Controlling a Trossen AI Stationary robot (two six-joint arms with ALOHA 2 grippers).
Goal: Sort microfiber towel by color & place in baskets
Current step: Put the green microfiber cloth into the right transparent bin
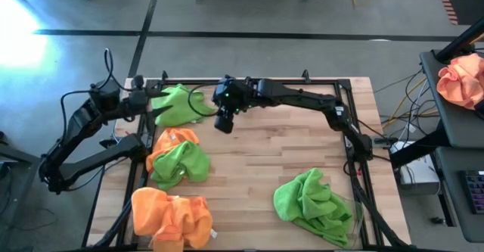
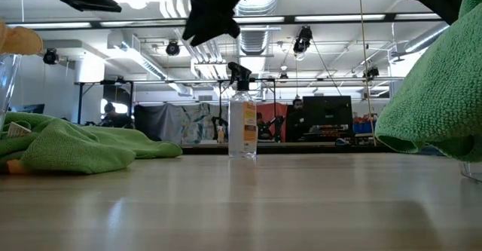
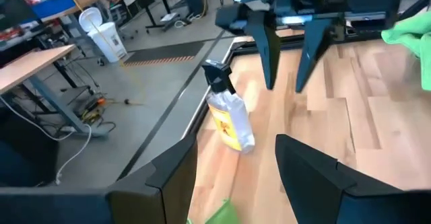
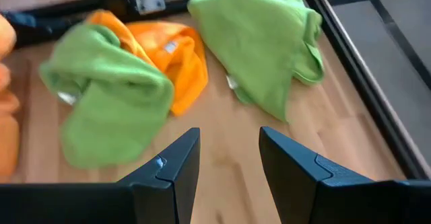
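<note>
Pincers both gape empty: left pincer [image 1: 155,110] hovers high over the upper-left green towel [image 1: 178,104], right pincer [image 1: 224,123] hangs just right.

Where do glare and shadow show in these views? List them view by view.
High view: strong glare washes the floor at upper left, while the table is evenly lit. Low view: bright ceiling lights backlight the scene, and the tabletop shows a pale sheen in front of the spray bottle. Right wrist view: even light, with only soft shadows at the edges of the green towel.
</note>
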